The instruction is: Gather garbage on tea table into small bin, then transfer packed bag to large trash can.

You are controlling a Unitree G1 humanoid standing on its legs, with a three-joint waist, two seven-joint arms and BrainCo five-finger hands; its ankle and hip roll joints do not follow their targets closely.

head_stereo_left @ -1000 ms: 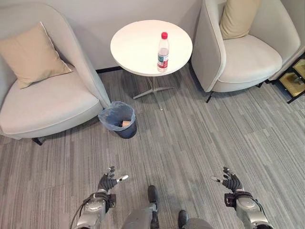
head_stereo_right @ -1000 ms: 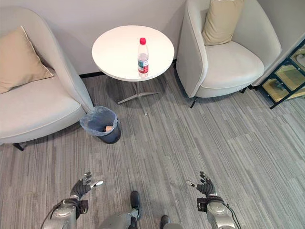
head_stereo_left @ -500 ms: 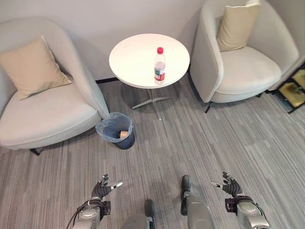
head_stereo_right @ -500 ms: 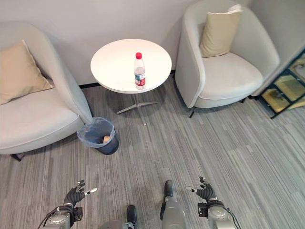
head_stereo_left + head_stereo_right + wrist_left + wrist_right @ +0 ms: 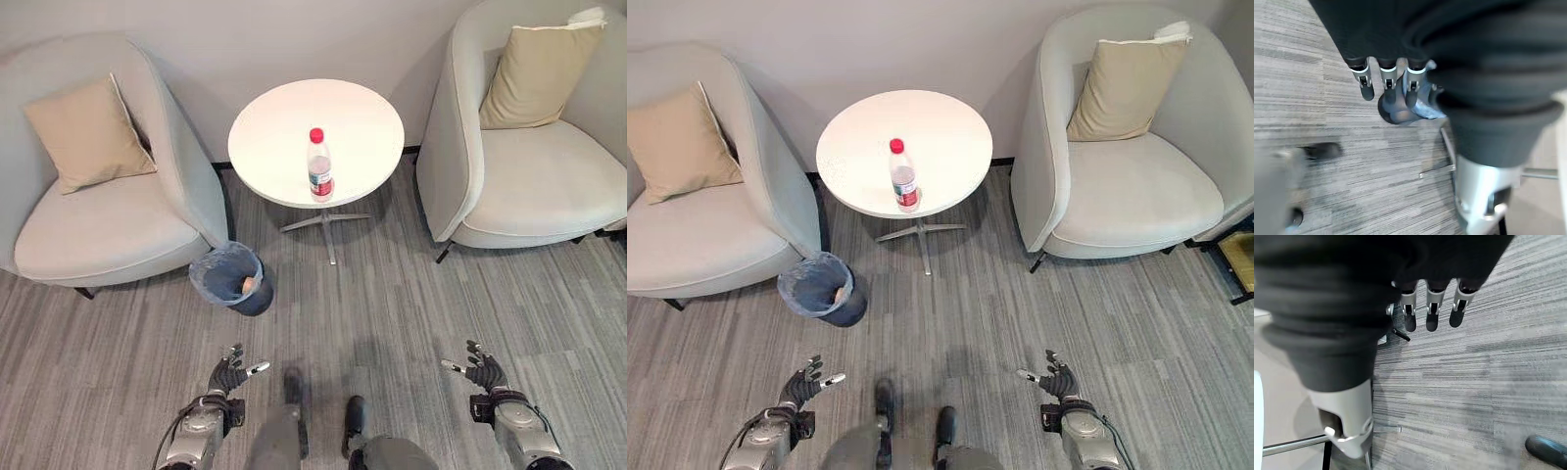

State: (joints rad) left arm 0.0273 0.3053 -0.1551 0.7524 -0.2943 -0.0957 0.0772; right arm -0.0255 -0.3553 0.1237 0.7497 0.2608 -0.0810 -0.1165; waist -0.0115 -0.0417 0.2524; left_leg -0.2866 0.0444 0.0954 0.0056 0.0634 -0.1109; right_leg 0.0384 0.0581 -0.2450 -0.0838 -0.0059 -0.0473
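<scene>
Since the previous frames the view has moved forward, the round bench (image 5: 315,137) still carrying the upright water bottle (image 5: 319,164), small bin (image 5: 231,278) at 7 o'clock, while left hand (image 5: 228,373) and right hand (image 5: 481,371) hang relaxed, empty (collection not started).

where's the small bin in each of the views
Left eye view: small bin on the floor, lower left of the round table, by the left armchair.
Right eye view: small bin, same spot.
Left wrist view: dark bin with blue liner, just past the fingers.
Right wrist view: not in it.
Shared landmark: the table's metal foot.
</scene>
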